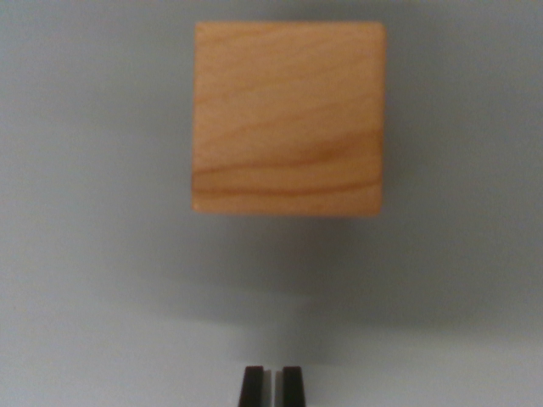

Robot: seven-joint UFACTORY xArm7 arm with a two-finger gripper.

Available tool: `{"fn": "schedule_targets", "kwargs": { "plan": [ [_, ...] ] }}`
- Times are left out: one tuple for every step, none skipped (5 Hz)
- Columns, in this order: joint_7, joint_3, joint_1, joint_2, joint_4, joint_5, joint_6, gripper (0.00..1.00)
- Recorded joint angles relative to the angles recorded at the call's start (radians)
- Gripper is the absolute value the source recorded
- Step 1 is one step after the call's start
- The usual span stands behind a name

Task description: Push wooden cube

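Light-brown square wooden cube (288,118): rests on plain pale grey tabletop (93,254), upper centre of wrist view, grain lines running across its face, picture soft. Black two-fingered end effector (271,386): bottom edge, below the cube and apart from it; fingertips nearly together, a thin slit between, gripping nothing.

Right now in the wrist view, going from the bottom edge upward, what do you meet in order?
Dark fingers with a narrow gap between them → bare grey table → wooden cube, untouched.
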Motion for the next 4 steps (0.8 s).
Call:
{"fn": "schedule_targets", "kwargs": {
  "plan": [
    [0.0, 0.0, 0.0, 0.0, 0.0, 0.0, 0.0, 1.0],
    [-0.002, -0.002, -0.0001, 0.016, 0.026, -0.001, 0.01, 1.0],
    [-0.002, -0.002, -0.0001, 0.016, 0.026, -0.001, 0.01, 1.0],
    [-0.004, -0.004, -0.0003, 0.036, 0.059, -0.0022, 0.023, 1.0]
  ]
}}
